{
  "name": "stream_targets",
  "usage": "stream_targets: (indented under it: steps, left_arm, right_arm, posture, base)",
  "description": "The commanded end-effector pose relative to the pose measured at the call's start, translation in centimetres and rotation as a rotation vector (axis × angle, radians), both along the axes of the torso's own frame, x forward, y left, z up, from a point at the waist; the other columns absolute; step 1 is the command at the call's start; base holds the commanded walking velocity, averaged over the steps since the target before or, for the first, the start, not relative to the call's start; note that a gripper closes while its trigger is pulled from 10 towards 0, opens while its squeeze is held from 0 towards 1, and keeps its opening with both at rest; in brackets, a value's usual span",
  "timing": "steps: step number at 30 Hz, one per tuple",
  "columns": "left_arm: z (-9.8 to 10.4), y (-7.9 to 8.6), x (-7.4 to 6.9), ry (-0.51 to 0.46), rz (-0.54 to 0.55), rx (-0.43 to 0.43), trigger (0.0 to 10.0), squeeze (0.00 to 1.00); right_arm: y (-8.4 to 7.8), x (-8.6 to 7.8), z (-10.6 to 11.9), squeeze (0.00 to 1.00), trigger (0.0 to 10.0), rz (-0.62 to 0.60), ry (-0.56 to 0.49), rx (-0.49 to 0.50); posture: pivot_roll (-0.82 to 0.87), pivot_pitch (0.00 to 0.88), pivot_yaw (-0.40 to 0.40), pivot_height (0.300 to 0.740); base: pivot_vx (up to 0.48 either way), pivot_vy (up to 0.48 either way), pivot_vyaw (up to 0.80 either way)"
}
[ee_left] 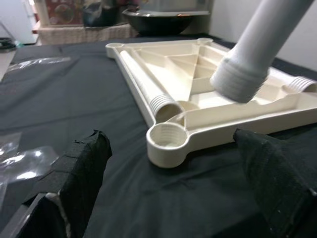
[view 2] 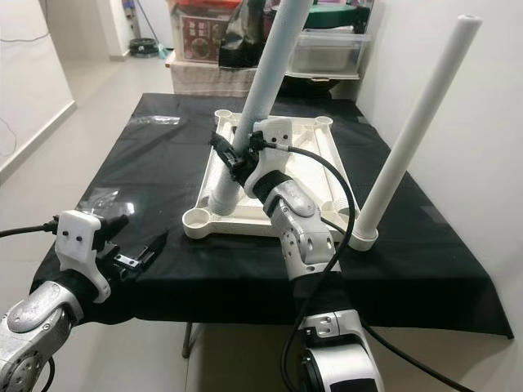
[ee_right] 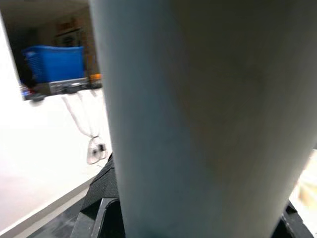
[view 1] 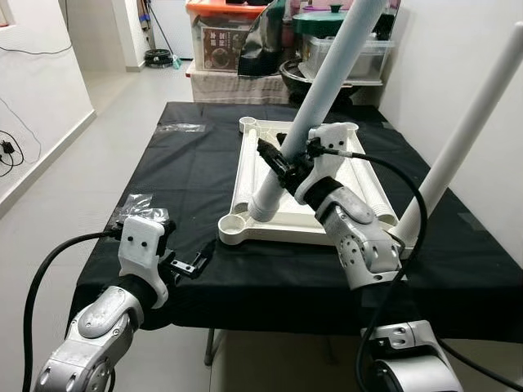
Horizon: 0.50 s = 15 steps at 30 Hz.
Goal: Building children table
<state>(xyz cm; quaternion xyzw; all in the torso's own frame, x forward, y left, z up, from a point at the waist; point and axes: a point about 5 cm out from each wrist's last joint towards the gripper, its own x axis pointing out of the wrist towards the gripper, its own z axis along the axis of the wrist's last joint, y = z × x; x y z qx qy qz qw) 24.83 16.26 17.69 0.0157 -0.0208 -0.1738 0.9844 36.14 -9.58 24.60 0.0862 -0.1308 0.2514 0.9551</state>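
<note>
A cream children's table top (view 1: 245, 184) lies upside down on the black-clothed table (view 1: 196, 163). One white leg (view 1: 474, 122) stands upright in its near right corner. My right gripper (view 1: 278, 163) is shut on a second white leg (view 1: 335, 65), tilted, whose threaded end (ee_left: 237, 82) hangs just above the table top, apart from the near left corner socket (ee_left: 167, 139). A third leg (ee_left: 148, 84) lies inside the top along its left rim. My left gripper (view 1: 192, 263) stands open and holds nothing by the table's front left edge, its fingers (ee_left: 79, 173) facing that socket.
Clear plastic bags (view 1: 139, 202) lie on the cloth at the near left, with another bag (view 1: 181, 127) at the far left. Storage boxes and pots (view 1: 229, 37) are stacked behind the table. A white wall (view 1: 458, 49) runs close along the right side.
</note>
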Motion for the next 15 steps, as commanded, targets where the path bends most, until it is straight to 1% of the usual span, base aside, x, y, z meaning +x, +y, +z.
stream_targets:
  steps: [1, 3, 4, 6, 7, 14, 15]
  left_arm:
    - [-0.6, 0.1, 0.0, 0.011, 0.022, 0.01, 10.0, 0.0]
    - [-0.7, 0.3, -0.1, 0.013, 0.031, 0.012, 10.0, 0.0]
    - [-0.8, 0.4, -0.1, 0.013, 0.04, 0.012, 10.0, 0.0]
    - [-0.8, 0.4, -0.1, 0.013, 0.04, 0.012, 10.0, 0.0]
    - [-0.8, 0.4, 0.1, 0.007, 0.042, 0.014, 10.0, 0.0]
    - [-0.6, 0.2, 0.4, -0.005, 0.032, 0.015, 10.0, 0.0]
    - [-0.6, 0.2, 0.4, -0.009, 0.029, 0.015, 10.0, 0.0]
  right_arm:
    - [-0.6, 0.0, 0.0, 0.0, 10.0, -0.049, -0.012, 0.01]
    - [-0.7, -0.1, 0.0, 0.0, 10.0, -0.059, -0.018, 0.013]
    - [-0.9, -0.3, 0.1, 0.0, 10.0, -0.081, -0.031, 0.011]
    - [-0.9, -0.3, 0.1, 0.0, 10.0, -0.081, -0.031, 0.011]
    - [-1.0, -0.6, 0.1, 0.0, 10.0, -0.114, -0.046, 0.007]
    - [-1.1, -0.9, -0.2, 0.0, 10.0, -0.142, -0.032, 0.017]
    - [-1.0, -1.0, -0.4, 0.0, 10.0, -0.145, -0.024, 0.027]
  posture:
    - [0.04, 0.0, -0.057, 0.74]
    - [0.03, 0.0, -0.053, 0.74]
    - [0.02, 0.0, -0.047, 0.74]
    - [0.02, 0.0, -0.047, 0.74]
    - [0.0, 0.0, -0.03, 0.74]
    - [0.0, 0.0, -0.019, 0.74]
    - [-0.01, 0.0, -0.015, 0.74]
  base:
    - [0.0, 0.0, 0.0]
    - [0.0, 0.0, 0.0]
    - [0.0, 0.454, 0.0]
    - [0.0, 0.454, 0.0]
    - [0.0, 0.48, 0.0]
    - [0.0, 0.48, 0.0]
    - [0.0, 0.48, -0.8]
